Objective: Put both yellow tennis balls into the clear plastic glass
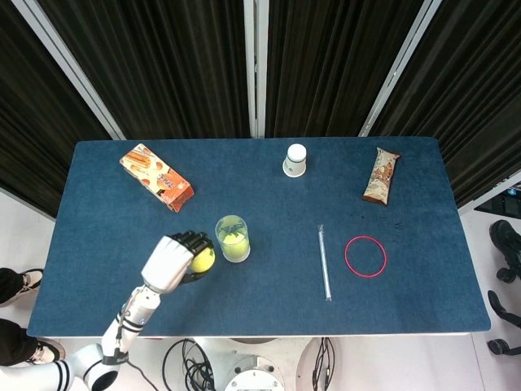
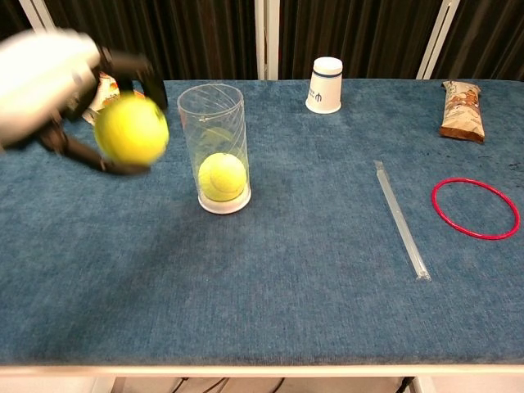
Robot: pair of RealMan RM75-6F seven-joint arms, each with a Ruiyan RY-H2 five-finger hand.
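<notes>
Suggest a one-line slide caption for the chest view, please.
Left hand holds a tennis ball aloft beside the plastic glass.

A dark blue table (image 1: 114, 212) holds a clear glass (image 2: 214, 123) with a yellow ball (image 2: 222, 176) inside. Left of the glass, a silver-white hand (image 2: 41, 78) with black fingers (image 2: 135, 65) holds a second yellow ball (image 2: 131, 129). Right of the glass lies a red ring (image 2: 476, 208).
</notes>
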